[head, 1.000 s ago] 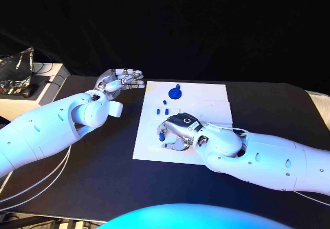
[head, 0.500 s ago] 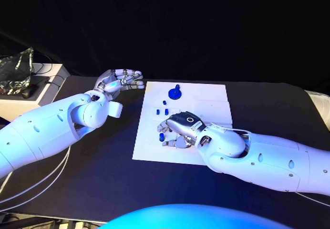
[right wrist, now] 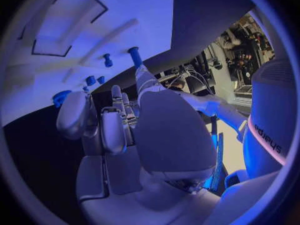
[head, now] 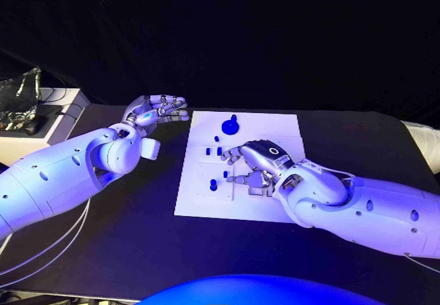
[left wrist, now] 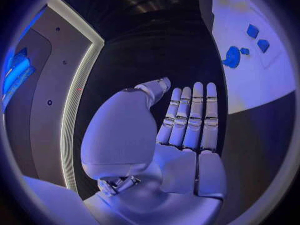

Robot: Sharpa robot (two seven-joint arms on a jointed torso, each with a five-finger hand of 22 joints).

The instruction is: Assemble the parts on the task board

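The white task board lies mid-table. On it are a large round blue part at the far end, a small one below it, a pair of small blue parts, and two blue pegs nearer me. My right hand hovers over the board's middle with fingers loosely bent and apart, holding nothing. In the right wrist view the pegs stand beyond its fingertips. My left hand hangs off the board's far left corner, fingers straight, holding nothing.
A pale side stand with a crinkled bag and cables sits at the table's far left. White cables run along the near left. Shallow outlined recesses mark the board's right half.
My right hand has drawn back from the board's near-left part toward its middle, leaving the blue peg standing clear of its fingers. My left hand has hardly moved.
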